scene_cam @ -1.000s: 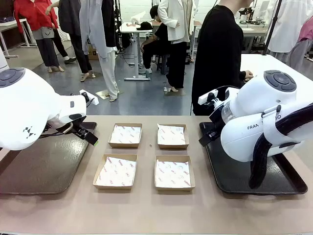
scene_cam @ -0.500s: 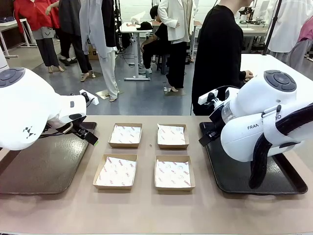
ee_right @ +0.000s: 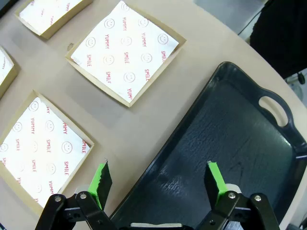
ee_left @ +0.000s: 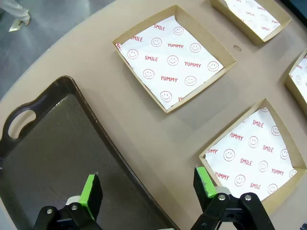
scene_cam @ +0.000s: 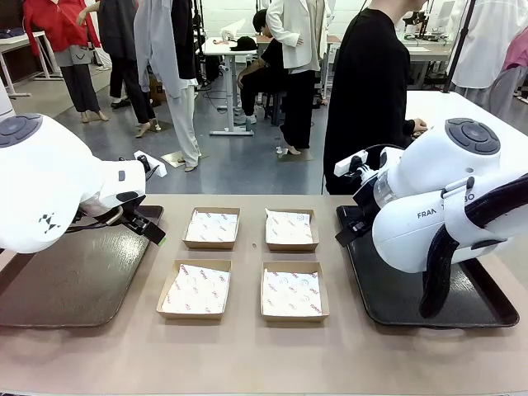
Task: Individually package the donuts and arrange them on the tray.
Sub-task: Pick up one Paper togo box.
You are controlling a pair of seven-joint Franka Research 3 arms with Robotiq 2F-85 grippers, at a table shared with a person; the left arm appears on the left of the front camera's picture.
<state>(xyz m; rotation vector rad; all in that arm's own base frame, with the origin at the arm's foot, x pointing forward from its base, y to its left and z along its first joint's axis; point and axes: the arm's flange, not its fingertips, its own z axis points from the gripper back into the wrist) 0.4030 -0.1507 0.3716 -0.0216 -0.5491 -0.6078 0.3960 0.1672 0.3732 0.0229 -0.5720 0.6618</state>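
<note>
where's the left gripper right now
Front view, table's left side: the left gripper hangs open over the brown tray's inner edge, just left of the left-hand boxes.

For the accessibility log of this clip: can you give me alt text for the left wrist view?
The left gripper, open with green pads, hangs over the edge of a dark handled tray on a tan table. Beside the tray lie empty cardboard boxes lined with paper printed SMILE and YUMMY.
</note>
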